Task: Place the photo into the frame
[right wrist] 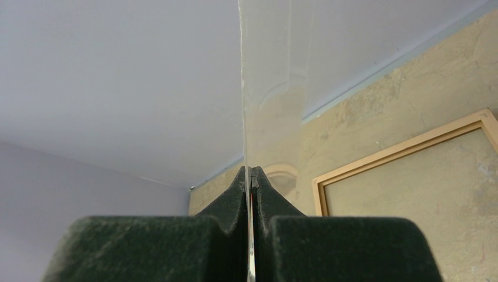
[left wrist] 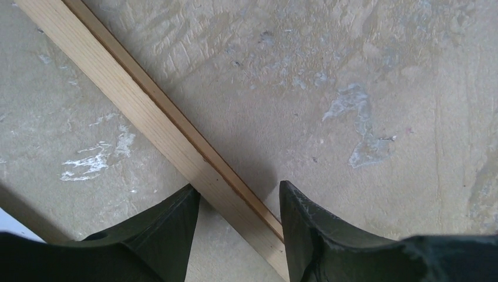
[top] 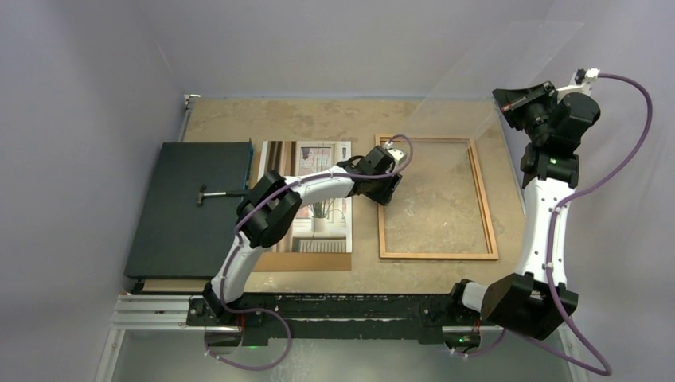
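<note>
1. The frame (top: 436, 255) lies flat on the desk (top: 278, 119), right of centre. It is a thin wooden rectangle, and the bare desk shows through its opening.
2. The left end effector (left wrist: 238, 187) is low over the frame's left rail (left wrist: 147, 111), near the far corner. Its fingers (left wrist: 158, 235) are spread, one on each side of the rail, which runs slantwise between them. The left fingertip sits just beside the wood, and a gap shows between the rail and the other fingertip. It is not gripping anything.
3. The right end effector (right wrist: 251, 171) is raised above the desk's far right corner. Its fingers are pressed together on the edge of a clear pane (right wrist: 270, 70). The pane is held roughly level and appears edge-on in the wrist view.
4. From above, the pane shows only faintly against the wall, up and left of the right wrist, and it overlaps the frame's far rail.
5. The photo (top: 322, 227) lies face up on a brown backing board (top: 302, 262), just left of the frame. The left arm crosses over its middle.
6. A dark flat box (top: 183, 215) lies at the desk's left side, touching the board, with a small T-shaped tool (top: 208, 193) on top of it.
</note>
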Controlling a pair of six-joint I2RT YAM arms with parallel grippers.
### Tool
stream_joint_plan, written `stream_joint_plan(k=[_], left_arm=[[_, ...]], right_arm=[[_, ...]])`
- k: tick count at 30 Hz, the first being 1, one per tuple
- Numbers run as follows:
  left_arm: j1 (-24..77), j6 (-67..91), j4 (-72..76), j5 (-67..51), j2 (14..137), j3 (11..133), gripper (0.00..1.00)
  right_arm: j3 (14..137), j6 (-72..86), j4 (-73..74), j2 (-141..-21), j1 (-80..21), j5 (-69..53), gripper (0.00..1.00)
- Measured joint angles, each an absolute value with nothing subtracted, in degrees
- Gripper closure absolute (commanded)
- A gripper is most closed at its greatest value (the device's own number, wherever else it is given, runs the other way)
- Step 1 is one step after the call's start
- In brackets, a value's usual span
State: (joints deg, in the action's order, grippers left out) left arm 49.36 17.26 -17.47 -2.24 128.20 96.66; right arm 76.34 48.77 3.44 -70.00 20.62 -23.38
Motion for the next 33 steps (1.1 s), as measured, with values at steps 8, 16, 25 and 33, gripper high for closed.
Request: stream_joint_plan(k=[8, 16, 25, 33], left_arm=[[49.74, 17.21, -16.82, 3.57, 128.46, 96.66, 0.92], [49.45, 17.5, -16.38, 4.8, 127.98, 96.47, 0.94], [49.45, 20.01, -18.96, 4.99, 125.93, 96.73, 0.98], [49.54, 22.06, -21.02, 5.39, 123.85, 99.92, 1.0]], right_arm=[[75.66, 48.82, 3.16, -69.56, 20.69, -23.16, 1.0], [75.7, 48.77, 3.18, -68.45, 20.69, -21.43, 1.0], [75.88, 48.75, 3.16, -68.12, 20.69, -20.21, 1.0], [76.51, 48.8, 3.42, -68.12, 20.69, -19.94, 1.0]])
